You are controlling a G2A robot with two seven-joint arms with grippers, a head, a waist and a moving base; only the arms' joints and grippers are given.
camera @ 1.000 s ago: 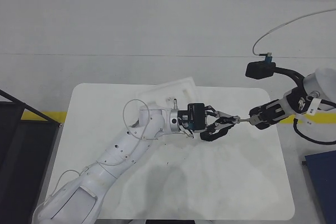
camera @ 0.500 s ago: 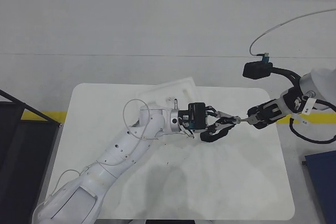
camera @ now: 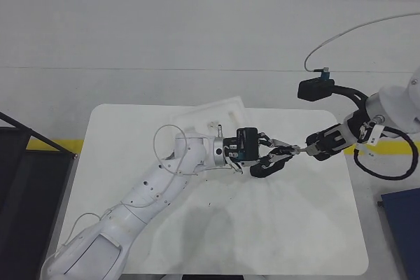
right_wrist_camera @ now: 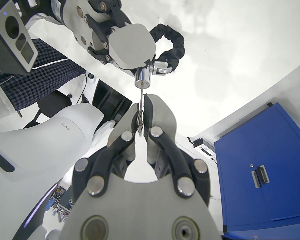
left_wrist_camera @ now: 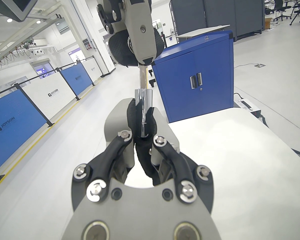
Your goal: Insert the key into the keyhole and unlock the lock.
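Above the back right part of the white table [camera: 308, 231], my left gripper [camera: 285, 152] is shut on a lock with a chrome cylinder [left_wrist_camera: 144, 106] and a black sleeved cable loop [right_wrist_camera: 173, 44]. The cylinder's keyhole face [right_wrist_camera: 142, 83] points toward my right gripper [camera: 309, 149], which is shut on the head of a thin metal key [right_wrist_camera: 140, 119]. In line with the cylinder, the key's blade [left_wrist_camera: 142, 78] has its tip in the keyhole. The two grippers face each other tip to tip, a short gap apart. In the wrist views, the left gripper [left_wrist_camera: 142, 116] and right gripper [right_wrist_camera: 142, 106] each stand close before the other.
A white flat tray [camera: 217, 112] lies at the back of the table, behind the left arm. A blue cabinet [right_wrist_camera: 262, 163] stands on the floor past the table's right edge. The table's front half is bare.
The right arm's wrist and upper links have swung a little leftward and turned, and its gripper has edged slightly toward the lock. The left arm has held still.
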